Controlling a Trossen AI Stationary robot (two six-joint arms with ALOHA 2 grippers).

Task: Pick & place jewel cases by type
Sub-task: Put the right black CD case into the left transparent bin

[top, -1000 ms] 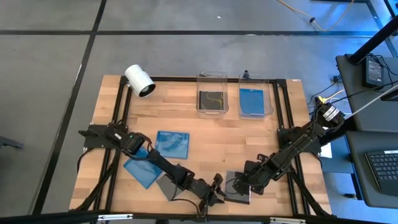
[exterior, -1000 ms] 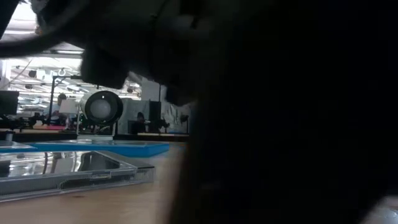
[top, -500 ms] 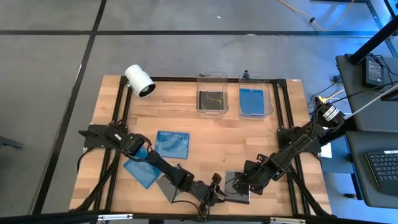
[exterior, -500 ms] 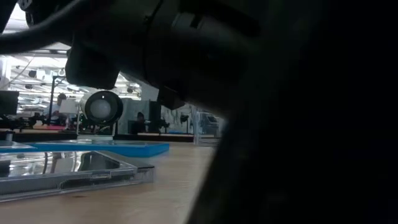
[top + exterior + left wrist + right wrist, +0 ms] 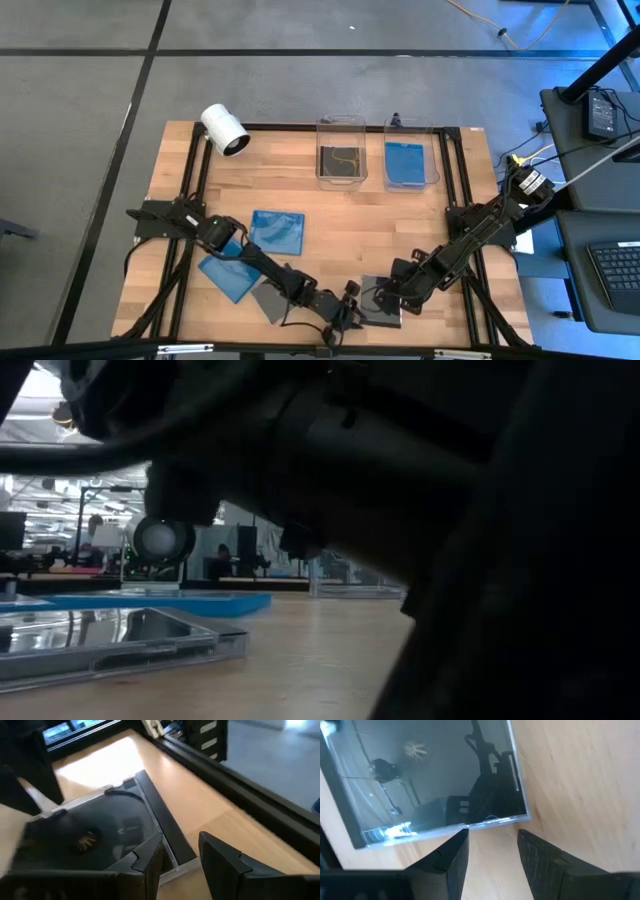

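Two arms crowded the near edge of the worktop [image 5: 330, 215], a wooden slab ringed by black rails with grey floor on all sides. Most bare wood lay in the middle, between the bins at the far edge and the cases near the front.

Left arm ran from the left rail diagonally toward front centre, passing over the blue jewel case at front left [image 5: 226, 277] and the grey jewel case beside it [image 5: 268, 298]. Left gripper [image 5: 350, 303] sat low at the front edge, fingers [image 5: 145, 862] parted, one on the corner of the dark jewel case at front centre [image 5: 381, 301], the other on bare wood; nothing clamped. Right arm came in from the right rail; right gripper [image 5: 388, 292] hovered at the same case from the other side, fingers [image 5: 451, 855] apart, just off its edge, gripping nothing. The two grippers sat close together with little room between them.

Second blue jewel case [image 5: 278, 231] lay flat left of centre, clear of both arms. Left bin [image 5: 341, 128] held a dark case [image 5: 340, 160], right bin [image 5: 412, 130] a blue case [image 5: 407, 162], both at the far edge, well apart from the grippers. White camera [image 5: 224, 130] lay at the far left corner. Low view was mostly blocked by dark arm parts.
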